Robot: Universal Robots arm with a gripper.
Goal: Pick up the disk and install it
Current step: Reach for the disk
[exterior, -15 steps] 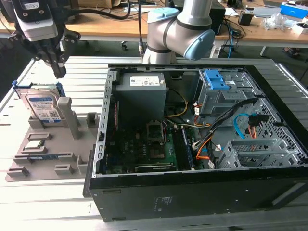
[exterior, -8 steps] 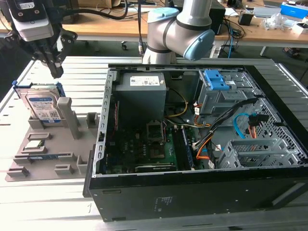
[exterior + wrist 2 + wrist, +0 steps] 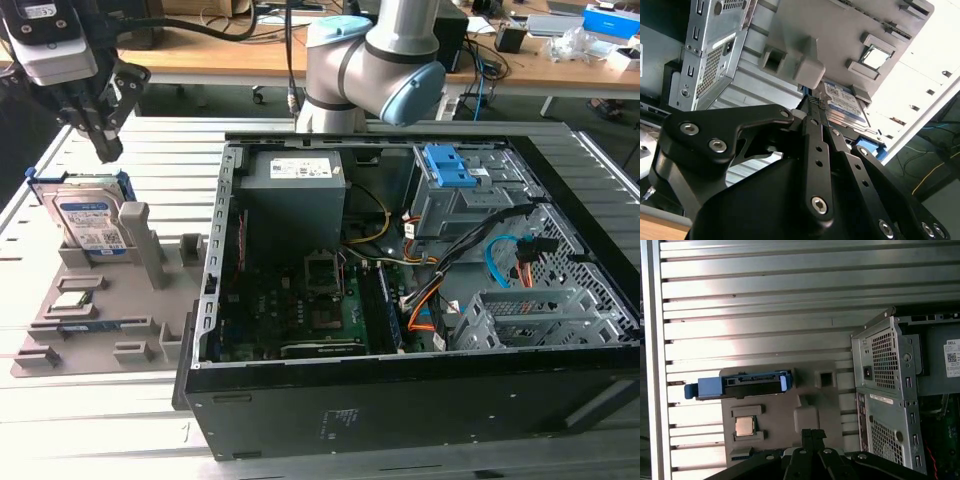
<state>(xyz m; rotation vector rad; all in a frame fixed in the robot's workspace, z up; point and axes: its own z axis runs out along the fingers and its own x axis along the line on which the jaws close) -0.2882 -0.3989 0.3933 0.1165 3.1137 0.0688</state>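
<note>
The disk (image 3: 88, 218) stands on edge in a slot at the back of a grey holder (image 3: 150, 335), on the exterior view's left. It is silver with a white-and-blue label and sits in a blue frame. My gripper (image 3: 105, 150) hangs just above and slightly in front of it, not touching, its fingers pressed together with nothing between them. In the first wrist view the disk (image 3: 742, 386) shows edge-on beyond the shut fingertips (image 3: 812, 432). The second wrist view has the gripper (image 3: 812, 102) close to the label side of the disk (image 3: 842, 100).
An open computer case (image 3: 420, 400) lies on the exterior view's right, with a grey drive bay with blue latches (image 3: 455, 175) inside. The holder also carries a small chip (image 3: 75, 298) and a tall grey post (image 3: 145, 240). The slatted metal table (image 3: 765, 300) lies around it.
</note>
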